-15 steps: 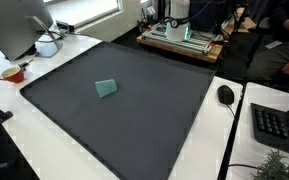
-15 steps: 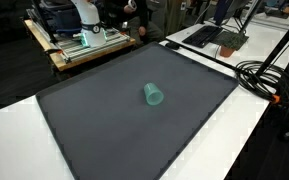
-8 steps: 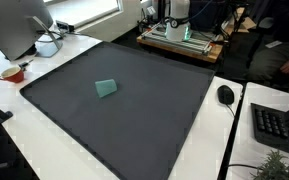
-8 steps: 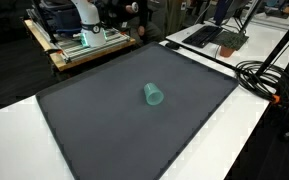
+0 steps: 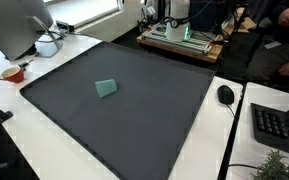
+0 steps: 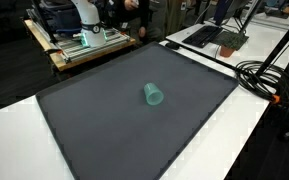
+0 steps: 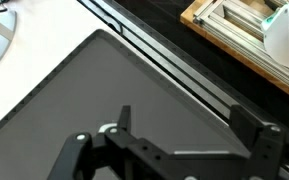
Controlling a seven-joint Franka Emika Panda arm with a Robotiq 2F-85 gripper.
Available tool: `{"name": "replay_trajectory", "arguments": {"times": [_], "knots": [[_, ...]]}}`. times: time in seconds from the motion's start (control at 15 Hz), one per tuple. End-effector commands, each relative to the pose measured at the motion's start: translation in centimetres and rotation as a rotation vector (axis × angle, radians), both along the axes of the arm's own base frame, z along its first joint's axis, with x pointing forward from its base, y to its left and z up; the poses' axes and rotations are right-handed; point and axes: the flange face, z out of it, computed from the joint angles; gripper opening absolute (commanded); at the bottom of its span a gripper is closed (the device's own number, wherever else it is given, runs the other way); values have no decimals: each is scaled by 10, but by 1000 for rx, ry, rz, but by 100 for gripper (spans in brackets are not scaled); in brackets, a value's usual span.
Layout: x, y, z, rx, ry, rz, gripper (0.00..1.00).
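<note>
A teal cup lies on its side near the middle of the dark grey mat in both exterior views (image 5: 105, 88) (image 6: 153, 95). The mat (image 5: 134, 115) (image 6: 114, 125) covers a white table. Part of the arm shows behind the mat in both exterior views. In the wrist view my gripper (image 7: 189, 125) is open and empty, its two black fingers spread wide above a corner of the mat (image 7: 84, 90). The cup is out of the wrist view.
An exterior view shows a monitor (image 5: 19, 25), a small mug (image 5: 12, 73), a mouse (image 5: 225, 94) and a keyboard (image 5: 279, 125) around the mat. Cables (image 6: 264, 75) lie beside the mat. A wooden-framed robot base stands behind the table (image 6: 84, 40) (image 7: 244, 35).
</note>
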Motion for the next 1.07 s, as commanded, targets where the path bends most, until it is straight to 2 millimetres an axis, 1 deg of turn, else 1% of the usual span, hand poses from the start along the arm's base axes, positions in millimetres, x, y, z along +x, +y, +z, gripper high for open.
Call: {"name": "replay_trajectory", "arguments": {"times": [0.0,0.27,0.4,0.53,0.67,0.73,0.93,1.0], "knots": [[-9,23,-20,31,83,175,100],[-29,47,-56,38,174,358,100],[-35,55,-75,46,215,450,100],[-38,58,-87,58,234,549,100],[-39,56,-93,55,254,648,100],[-36,59,-90,62,236,550,100],[-37,59,-96,63,254,607,100],[-36,62,-98,64,244,701,100]]}}
